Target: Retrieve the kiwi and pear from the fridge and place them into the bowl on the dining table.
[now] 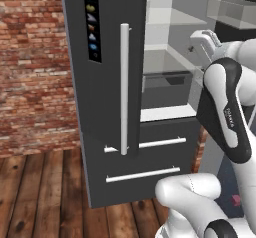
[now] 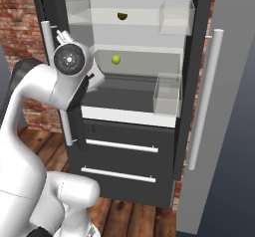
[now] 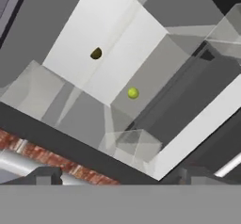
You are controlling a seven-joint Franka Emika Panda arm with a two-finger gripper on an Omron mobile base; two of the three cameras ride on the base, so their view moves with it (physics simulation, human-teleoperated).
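Fridge point(image 2: 124, 146) open, fruit on shelves, gripper point(image 3: 115, 173) empty
Kiwi point(image 2: 122, 16) on upper glass shelf; pear point(image 2: 115, 59) on shelf below, well apart; gripper jaws spread wide outside the fridge, facing both

One fridge point(image 2: 134, 106) is seen, with both doors open. Two fruits are counted inside: one kiwi point(image 2: 122, 16) and one pear point(image 2: 115, 59). Several clear door bins point(image 2: 175, 17) are counted, and two white bar handles point(image 2: 122, 146) on the drawers below
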